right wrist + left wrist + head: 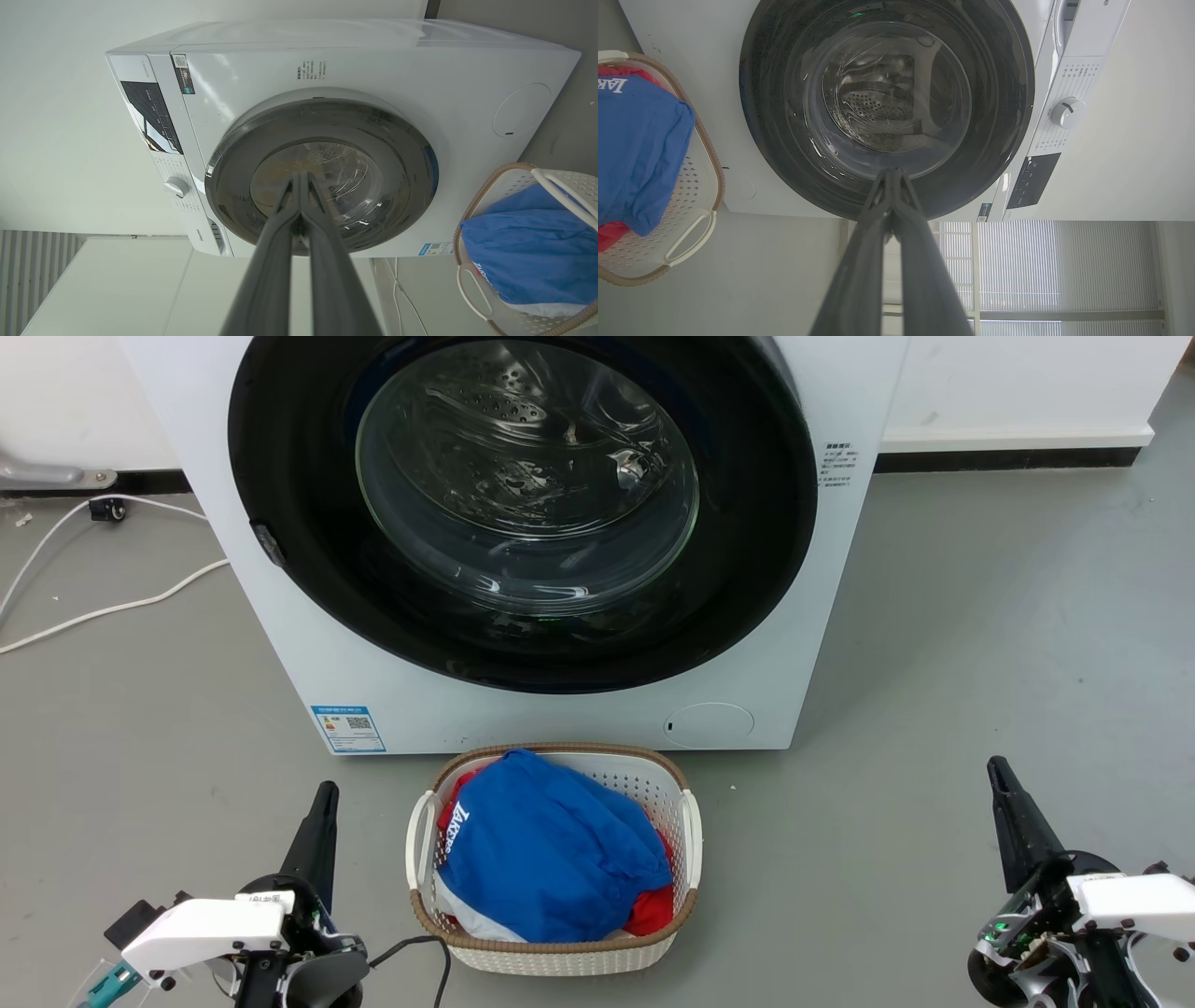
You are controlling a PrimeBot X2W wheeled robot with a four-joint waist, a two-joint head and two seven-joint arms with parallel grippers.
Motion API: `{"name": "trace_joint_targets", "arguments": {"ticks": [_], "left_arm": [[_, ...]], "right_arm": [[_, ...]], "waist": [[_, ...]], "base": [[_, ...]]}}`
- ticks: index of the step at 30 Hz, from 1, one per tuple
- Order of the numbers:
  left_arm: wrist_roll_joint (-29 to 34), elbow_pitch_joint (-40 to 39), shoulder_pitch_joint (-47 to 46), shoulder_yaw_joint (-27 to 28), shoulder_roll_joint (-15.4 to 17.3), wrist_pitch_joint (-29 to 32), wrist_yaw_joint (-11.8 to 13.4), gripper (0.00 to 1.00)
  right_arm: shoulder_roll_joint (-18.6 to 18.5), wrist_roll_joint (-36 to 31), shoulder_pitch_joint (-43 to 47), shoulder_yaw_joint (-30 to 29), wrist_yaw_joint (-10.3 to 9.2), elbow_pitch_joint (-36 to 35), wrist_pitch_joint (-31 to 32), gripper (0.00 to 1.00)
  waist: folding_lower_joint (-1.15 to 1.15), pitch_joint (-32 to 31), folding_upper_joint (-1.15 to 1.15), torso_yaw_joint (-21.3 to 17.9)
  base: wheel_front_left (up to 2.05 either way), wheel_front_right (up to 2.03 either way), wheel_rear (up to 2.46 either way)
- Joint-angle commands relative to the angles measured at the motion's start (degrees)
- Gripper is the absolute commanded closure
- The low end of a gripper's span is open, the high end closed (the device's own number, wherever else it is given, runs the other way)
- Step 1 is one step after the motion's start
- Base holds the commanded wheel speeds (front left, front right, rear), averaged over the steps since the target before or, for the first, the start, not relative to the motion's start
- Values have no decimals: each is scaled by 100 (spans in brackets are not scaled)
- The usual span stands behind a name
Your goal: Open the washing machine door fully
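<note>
The door [299, 523] sits shut. Left gripper [324, 800] and right gripper [1000, 775], both clenched empty, are held up at about door height, probably ready to reach.

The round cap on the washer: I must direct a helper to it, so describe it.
Find the white boxy washing machine with the glossy black round door. Below the door, at the front's lower right, sits the flush white round cap. Unlike the rectangular blue label sticker at lower left, it is plain and circular.
</note>
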Motion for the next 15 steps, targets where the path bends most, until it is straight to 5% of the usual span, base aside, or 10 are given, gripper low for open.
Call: {"name": "trace_joint_targets", "arguments": {"ticks": [1, 15], "left_arm": [[19, 4, -42, 16, -2, 32, -16, 100], [22, 4, -44, 27, -10, 33, -16, 100]], "right_arm": [[14, -30, -58, -10, 17, 9, 28, 100], [27, -50, -60, -27, 17, 9, 34, 100]], "waist": [[0, 0, 0, 0], [0, 0, 0, 0]], "base": [[0, 0, 0], [0, 0, 0]]}}
